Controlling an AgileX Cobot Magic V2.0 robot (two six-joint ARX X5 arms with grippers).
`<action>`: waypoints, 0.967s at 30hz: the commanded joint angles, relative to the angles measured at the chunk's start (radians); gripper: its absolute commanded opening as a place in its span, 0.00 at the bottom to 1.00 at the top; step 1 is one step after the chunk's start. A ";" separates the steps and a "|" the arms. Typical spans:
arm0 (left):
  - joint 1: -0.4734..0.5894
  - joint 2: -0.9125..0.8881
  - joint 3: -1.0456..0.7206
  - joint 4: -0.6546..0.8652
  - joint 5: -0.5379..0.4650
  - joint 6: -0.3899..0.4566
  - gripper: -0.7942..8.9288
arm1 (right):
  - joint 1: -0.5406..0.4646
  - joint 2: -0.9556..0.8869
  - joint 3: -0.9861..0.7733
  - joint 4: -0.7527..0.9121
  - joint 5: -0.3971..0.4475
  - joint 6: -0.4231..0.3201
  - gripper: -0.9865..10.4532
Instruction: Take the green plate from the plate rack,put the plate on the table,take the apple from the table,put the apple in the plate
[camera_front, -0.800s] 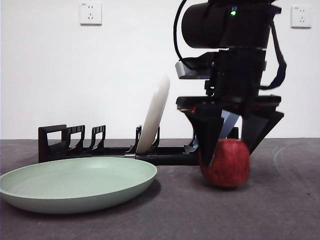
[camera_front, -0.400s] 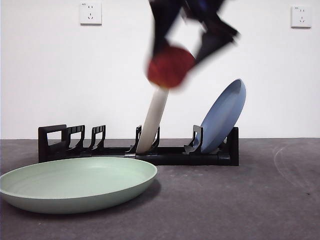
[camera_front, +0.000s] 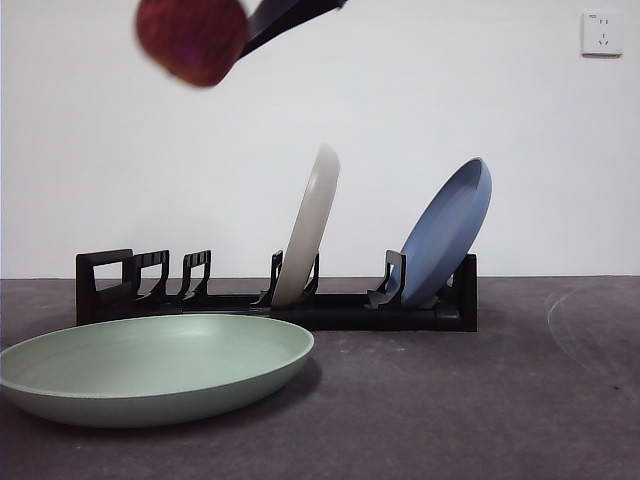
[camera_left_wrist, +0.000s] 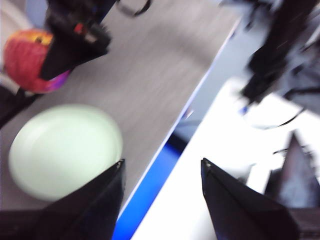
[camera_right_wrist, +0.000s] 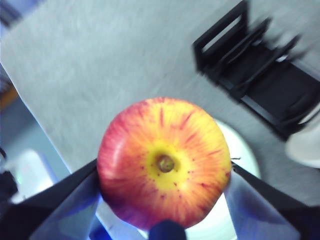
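White wall with a socket (camera_front: 601, 33) behind, dark grey table (camera_front: 480, 400) in front; no readable writing or brand marks on anything. Right gripper (camera_right_wrist: 162, 172) is clamped on the apple (camera_right_wrist: 164, 161), jaws pressed on both its sides, held high in the air; in the front view the apple (camera_front: 192, 38) sits at the top edge with one dark jaw beside it. Directly below the claw lies the green plate (camera_front: 150, 365), flat on the table, apart from the apple. Beyond the plate stands the plate rack (camera_front: 270, 295), holding a cream-white plate (camera_front: 310, 225) and a blue plate (camera_front: 447, 232), both tilted. Left gripper (camera_left_wrist: 160, 195) is off to the side, jaws apart, holding nothing; its view is blurred.
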 joint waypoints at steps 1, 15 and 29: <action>0.000 -0.001 -0.071 -0.004 -0.082 -0.006 0.34 | 0.021 0.059 -0.001 0.005 0.025 0.012 0.08; 0.043 -0.025 -0.119 -0.006 -0.317 -0.002 0.34 | 0.045 0.339 -0.002 -0.061 0.092 0.019 0.08; 0.054 -0.045 -0.119 -0.006 -0.310 -0.002 0.34 | 0.044 0.392 -0.002 -0.040 0.092 0.018 0.08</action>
